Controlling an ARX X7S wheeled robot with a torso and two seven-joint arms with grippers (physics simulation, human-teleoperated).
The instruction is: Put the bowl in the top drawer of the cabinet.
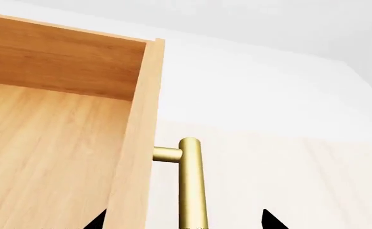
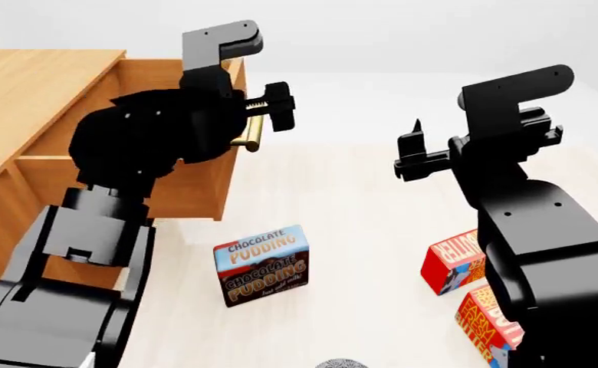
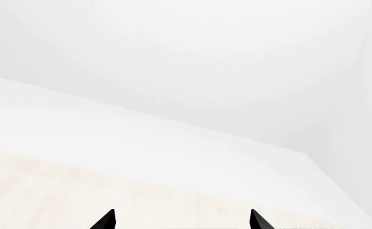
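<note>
Step in hand: drawer opening, bowl not yet picked up.

The left claw [image 1: 180, 224] stands spread wide around the brass handle [image 1: 190, 183] of the top drawer [image 1: 52, 143], which is pulled out of the cabinet [image 2: 33, 92]. The right claw [image 3: 180, 220] hangs wide and empty. The bowl [image 2: 342, 363] sits at the near tabletop [image 2: 381, 230] edge; next, release the handle and reach for it.

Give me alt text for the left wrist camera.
An open wooden drawer, empty as far as visible, with its brass handle between the left pincer's two black fingertips. A pale floor and white wall lie behind.
</note>
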